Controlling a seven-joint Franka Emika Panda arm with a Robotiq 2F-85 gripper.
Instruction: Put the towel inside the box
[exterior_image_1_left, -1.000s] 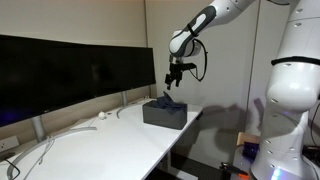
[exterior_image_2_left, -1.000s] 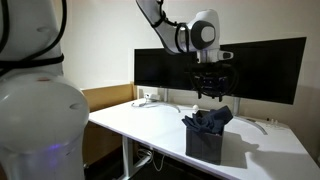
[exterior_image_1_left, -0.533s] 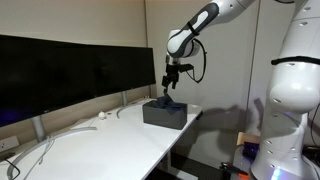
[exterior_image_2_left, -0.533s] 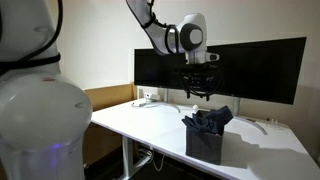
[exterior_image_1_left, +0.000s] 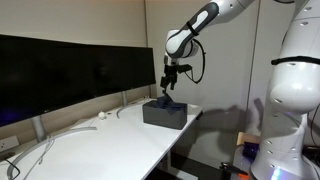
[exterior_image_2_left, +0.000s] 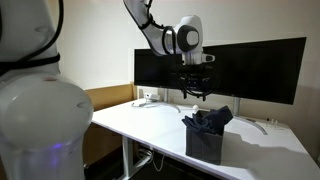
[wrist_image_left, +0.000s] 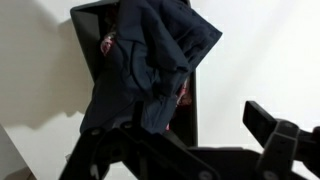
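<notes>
Dark blue cloth, the towel sits bunched in the box, its folds poking over the rim. It looks light and limp, best pinched at a raised fold or pressed down. The claw hangs above, released and empty. The box stands near the worktop edge.

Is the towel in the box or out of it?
Mostly in: the towel sits bunched inside the box, with folds poking above its rim. The hand hangs above it, open.
</notes>
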